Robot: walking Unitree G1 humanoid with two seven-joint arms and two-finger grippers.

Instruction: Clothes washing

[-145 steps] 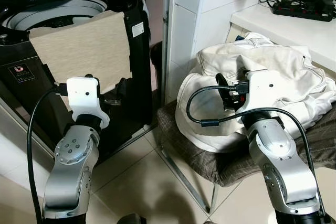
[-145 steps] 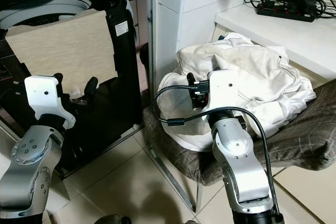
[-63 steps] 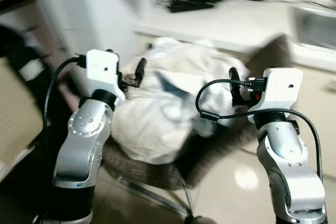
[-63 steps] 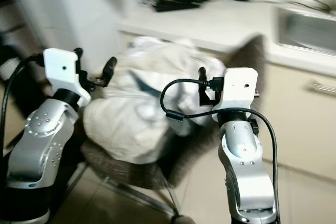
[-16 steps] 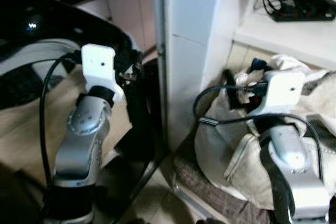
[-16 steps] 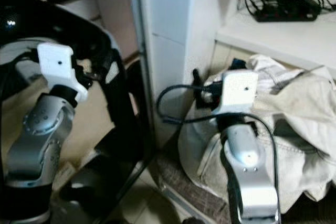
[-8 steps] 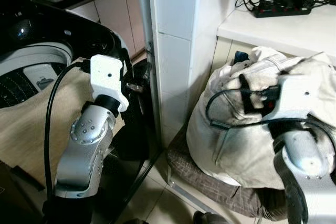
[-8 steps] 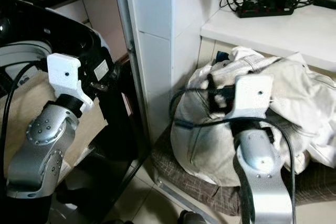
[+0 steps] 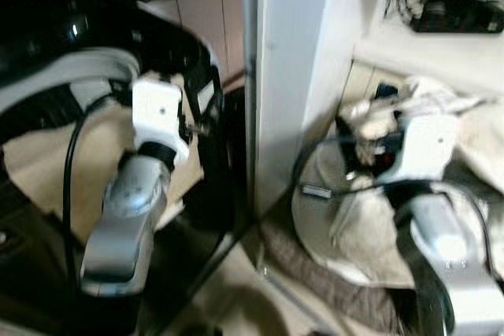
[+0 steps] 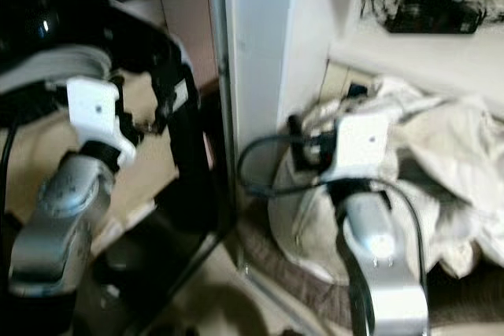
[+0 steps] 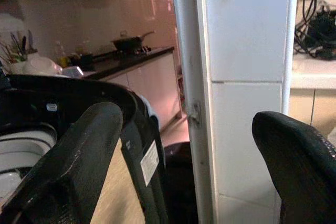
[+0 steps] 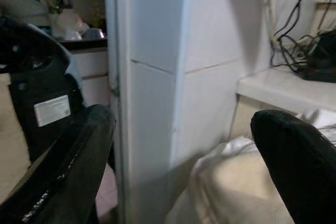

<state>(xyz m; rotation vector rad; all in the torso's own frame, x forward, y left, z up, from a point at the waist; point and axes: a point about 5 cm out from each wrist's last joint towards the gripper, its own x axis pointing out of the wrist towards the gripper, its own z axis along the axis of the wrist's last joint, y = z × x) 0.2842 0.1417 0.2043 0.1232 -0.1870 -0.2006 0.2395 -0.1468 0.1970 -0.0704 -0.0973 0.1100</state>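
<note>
I have the white tiled pillar (image 9: 287,76) as my landmark, standing upright in the middle of the head views, which are blurred. To the left of the pillar sits the black washing machine (image 9: 201,108), its top open, with a beige cloth (image 9: 59,155) draped over its front edge. To the right of the pillar, low down, a heap of cream clothes (image 10: 441,155) lies on a dark checked seat (image 9: 331,293), with the heap's near edge just beside the pillar's base. Above the heap, right of the pillar, a white counter (image 10: 425,45) carries a black power strip (image 10: 429,17) and tangled cables.

My left gripper (image 11: 184,150) is raised in front of the washing machine, just left of the pillar, its 2 fingers (image 11: 79,150) spread wide apart with nothing between them. My right gripper (image 12: 184,161) is raised over the clothes heap, just right of the pillar, its 2 fingers (image 12: 294,150) also wide apart and holding nothing
</note>
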